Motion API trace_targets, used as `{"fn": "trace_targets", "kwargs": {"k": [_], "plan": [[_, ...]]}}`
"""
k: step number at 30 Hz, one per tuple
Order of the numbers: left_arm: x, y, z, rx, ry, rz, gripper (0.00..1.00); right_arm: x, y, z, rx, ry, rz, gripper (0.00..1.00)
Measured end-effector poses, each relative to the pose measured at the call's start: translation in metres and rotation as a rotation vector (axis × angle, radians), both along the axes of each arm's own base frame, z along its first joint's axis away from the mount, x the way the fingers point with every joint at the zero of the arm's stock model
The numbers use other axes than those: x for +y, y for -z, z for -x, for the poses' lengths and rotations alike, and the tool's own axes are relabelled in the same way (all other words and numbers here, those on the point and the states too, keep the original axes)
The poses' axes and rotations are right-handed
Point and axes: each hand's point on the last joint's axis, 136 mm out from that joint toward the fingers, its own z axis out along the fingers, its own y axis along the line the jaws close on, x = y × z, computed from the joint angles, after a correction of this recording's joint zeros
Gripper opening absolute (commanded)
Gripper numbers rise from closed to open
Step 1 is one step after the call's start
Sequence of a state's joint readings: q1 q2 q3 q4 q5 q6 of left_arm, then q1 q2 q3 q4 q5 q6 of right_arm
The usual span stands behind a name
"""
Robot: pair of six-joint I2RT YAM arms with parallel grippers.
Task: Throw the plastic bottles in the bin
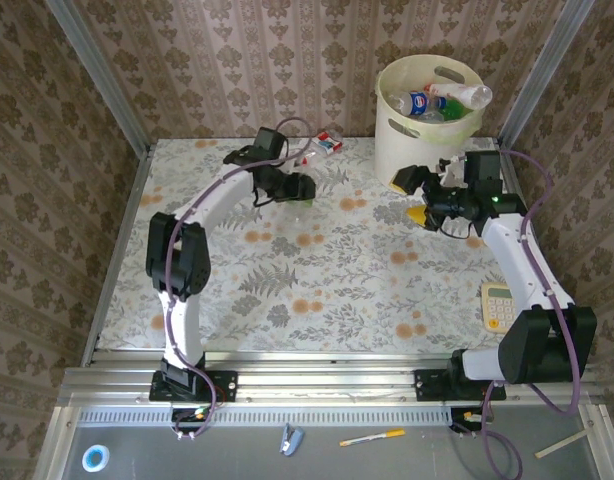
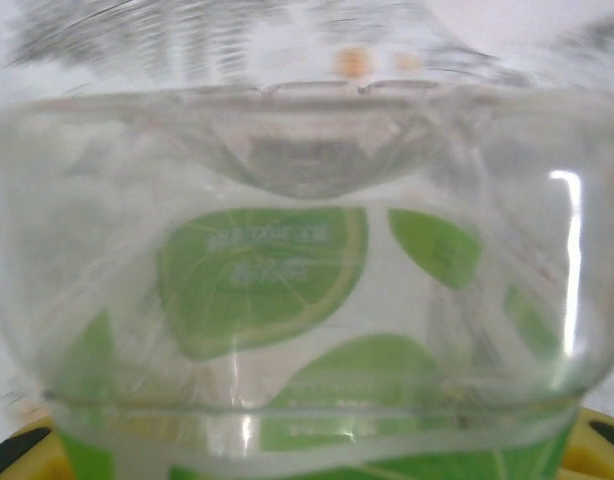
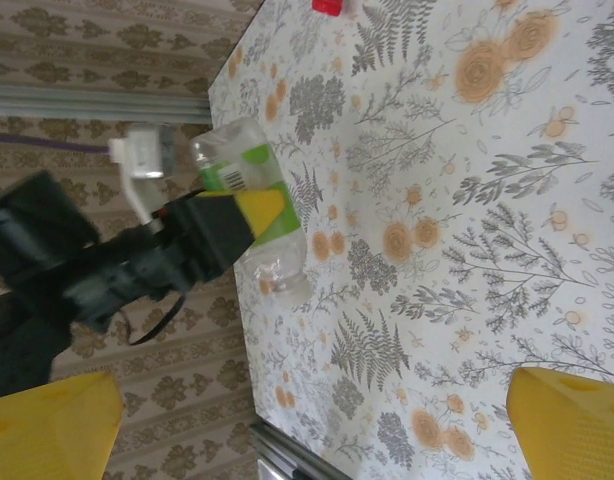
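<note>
A: We see brown patterned wallpaper (image 1: 187, 60) on the walls & a table (image 1: 317, 280) w/ a floral cloth. Where's the bin?

B: We place the bin (image 1: 402, 140) at the far right corner of the table. It's upright, w/ several bottles (image 1: 442, 100) lying inside, one resting on its rim.

A: And the left gripper (image 1: 299, 188)?

B: It's near the far edge, about mid-table. From the right wrist cam we see it clamped on a green-label bottle (image 3: 242, 165), a yellow finger pad pressed against the label. The left wrist cam has that bottle (image 2: 287, 290) right up close, w/ yellow pads at both lower corners. So the fingers are partly closed & gripping it. It's off the cloth.

A: Right gripper (image 1: 419, 195)?

B: Just beside the bin, on its near side. Its yellow fingers (image 3: 567, 420) stand wide apart w/ nothing between them but cloth.

A: Other bits?

B: A red-label bottle (image 1: 325, 146) lies at the far edge, near the left gripper, not touching it. A pale calculator (image 1: 499, 305) sits by the right edge.
</note>
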State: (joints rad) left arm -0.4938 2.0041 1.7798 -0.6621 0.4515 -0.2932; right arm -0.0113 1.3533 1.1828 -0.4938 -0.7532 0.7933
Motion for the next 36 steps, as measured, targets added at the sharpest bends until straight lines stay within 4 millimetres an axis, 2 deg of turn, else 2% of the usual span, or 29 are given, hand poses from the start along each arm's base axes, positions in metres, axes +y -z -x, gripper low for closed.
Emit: {"fn": "trace_targets", "kwargs": {"k": [3, 6, 11, 16, 22, 25, 36], "plan": [[-0.03, -0.027, 0.03, -0.076, 0.175, 0.055, 0.47, 0.01, -0.002, 0.0, -0.016, -0.019, 0.007, 1.0], [-0.051, -0.036, 0.054, -0.111, 0.312, 0.088, 0.45, 0.018, -0.003, 0.0, -0.033, -0.04, 0.014, 1.0], [-0.061, -0.037, 0.08, -0.115, 0.438, 0.09, 0.43, 0.032, -0.002, 0.003, -0.043, -0.07, 0.026, 0.98], [-0.074, -0.051, 0.094, -0.154, 0.517, 0.1, 0.42, 0.04, 0.002, 0.003, -0.037, -0.084, 0.04, 0.96], [-0.088, -0.051, 0.116, -0.158, 0.585, 0.099, 0.42, 0.05, 0.005, 0.004, -0.04, -0.106, 0.047, 0.94], [-0.089, -0.05, 0.122, -0.148, 0.599, 0.091, 0.42, 0.054, 0.003, 0.002, -0.058, -0.114, 0.044, 0.93], [-0.084, -0.043, 0.116, -0.121, 0.581, 0.04, 0.42, 0.059, 0.01, -0.006, -0.036, -0.104, 0.044, 0.88]]}}
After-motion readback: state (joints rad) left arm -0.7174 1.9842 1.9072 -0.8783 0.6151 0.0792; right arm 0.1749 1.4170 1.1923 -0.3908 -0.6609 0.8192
